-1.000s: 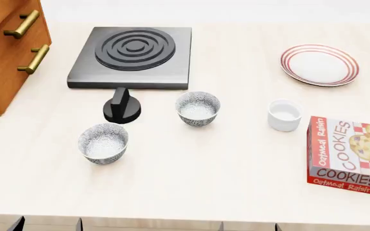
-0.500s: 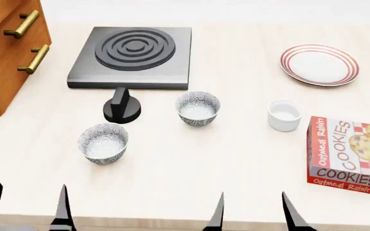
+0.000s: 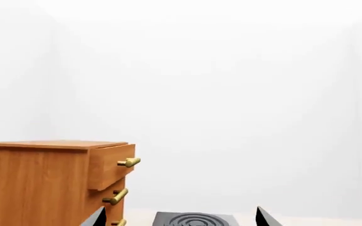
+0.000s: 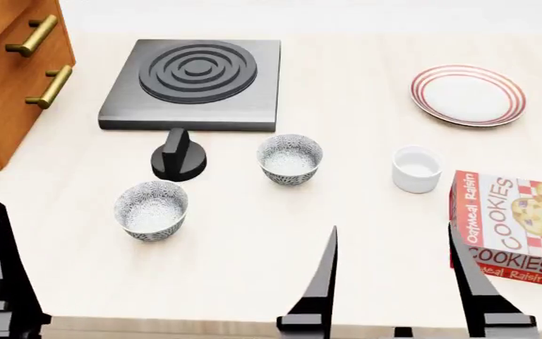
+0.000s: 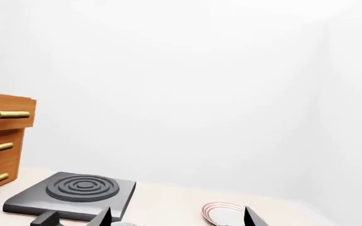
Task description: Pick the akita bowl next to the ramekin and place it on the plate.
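Two alike patterned bowls stand on the counter. The akita bowl nearer the white ramekin sits mid-counter, to the ramekin's left. The other bowl is nearer, further left. The red-ringed plate lies at the far right and also shows in the right wrist view as the plate. My right gripper hangs open over the counter's front edge, well short of the akita bowl, holding nothing. My left gripper is open and holds nothing; only one of its fingers shows in the head view.
A black stove burner sits at the back left with a black knob in front of it. A wooden cabinet with brass handles stands at the far left. A cookie box lies right of the right gripper.
Both grippers have risen from the bottom edge of the head view, and their fingers now reach much further up. The bowls, ramekin and plate have not moved.
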`<state>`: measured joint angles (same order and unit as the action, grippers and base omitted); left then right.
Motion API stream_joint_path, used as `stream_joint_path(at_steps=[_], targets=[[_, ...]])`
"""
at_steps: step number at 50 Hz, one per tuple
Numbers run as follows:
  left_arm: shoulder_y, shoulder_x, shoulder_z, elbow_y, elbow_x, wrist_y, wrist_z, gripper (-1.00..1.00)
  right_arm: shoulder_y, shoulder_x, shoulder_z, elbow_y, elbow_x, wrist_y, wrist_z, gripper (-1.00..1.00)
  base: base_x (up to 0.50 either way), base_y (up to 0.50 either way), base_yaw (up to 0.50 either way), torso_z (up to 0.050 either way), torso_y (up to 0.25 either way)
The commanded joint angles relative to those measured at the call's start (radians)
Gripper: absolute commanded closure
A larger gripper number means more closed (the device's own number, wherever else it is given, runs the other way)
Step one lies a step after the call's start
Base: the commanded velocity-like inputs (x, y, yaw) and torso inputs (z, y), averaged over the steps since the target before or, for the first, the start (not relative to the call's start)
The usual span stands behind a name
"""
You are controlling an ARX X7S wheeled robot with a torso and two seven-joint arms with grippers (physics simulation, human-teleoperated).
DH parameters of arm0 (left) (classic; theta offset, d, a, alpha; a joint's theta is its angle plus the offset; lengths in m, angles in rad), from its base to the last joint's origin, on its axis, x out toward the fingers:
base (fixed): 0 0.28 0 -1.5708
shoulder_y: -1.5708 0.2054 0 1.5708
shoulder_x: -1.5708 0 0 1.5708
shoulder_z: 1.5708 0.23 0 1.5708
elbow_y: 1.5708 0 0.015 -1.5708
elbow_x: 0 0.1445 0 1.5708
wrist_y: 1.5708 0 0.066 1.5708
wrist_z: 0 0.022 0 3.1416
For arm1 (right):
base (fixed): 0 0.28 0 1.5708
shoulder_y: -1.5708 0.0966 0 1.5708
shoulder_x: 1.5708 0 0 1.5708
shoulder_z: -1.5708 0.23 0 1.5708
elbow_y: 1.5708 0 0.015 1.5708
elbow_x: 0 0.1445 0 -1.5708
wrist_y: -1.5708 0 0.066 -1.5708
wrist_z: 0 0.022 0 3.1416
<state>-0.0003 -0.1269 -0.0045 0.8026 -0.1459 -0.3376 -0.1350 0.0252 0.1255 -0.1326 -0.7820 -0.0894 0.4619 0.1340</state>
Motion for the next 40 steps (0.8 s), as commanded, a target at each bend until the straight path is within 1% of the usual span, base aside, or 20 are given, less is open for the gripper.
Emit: stream_joint_path(at_steps=[1,4,18,29,40], targets=[[0.011,-0.002,-0.053,0.127,-0.045,-0.045,0.011,-1.00,-0.007,0.000,0.011,-0.079,-0.042,0.019,0.007,-1.00,0.00,0.00,0.00,0.000,0.000],[0.015,-0.006,-0.058,0.133,-0.055,-0.043,0.007,-1.00,-0.014,0.005,0.013,-0.073,-0.023,-0.014,0.006,-1.00,0.00,0.00,0.00,0.000,0.000],[0.027,-0.021,-0.042,0.128,-0.060,-0.025,-0.009,-1.00,-0.018,0.017,0.016,-0.065,-0.004,-0.014,0.023,-1.00,0.01,0.00,0.00,0.000,0.000],[0.014,-0.036,-0.033,0.148,-0.067,-0.050,-0.029,-1.00,-0.019,0.027,0.010,-0.066,0.001,-0.015,0.034,-1.00,0.16,0.00,0.00,0.000,0.000],[0.023,-0.047,-0.022,0.141,-0.066,-0.031,-0.038,-1.00,-0.022,0.033,0.013,-0.066,0.013,-0.017,0.043,-1.00,0.17,0.00,0.00,0.000,0.000]])
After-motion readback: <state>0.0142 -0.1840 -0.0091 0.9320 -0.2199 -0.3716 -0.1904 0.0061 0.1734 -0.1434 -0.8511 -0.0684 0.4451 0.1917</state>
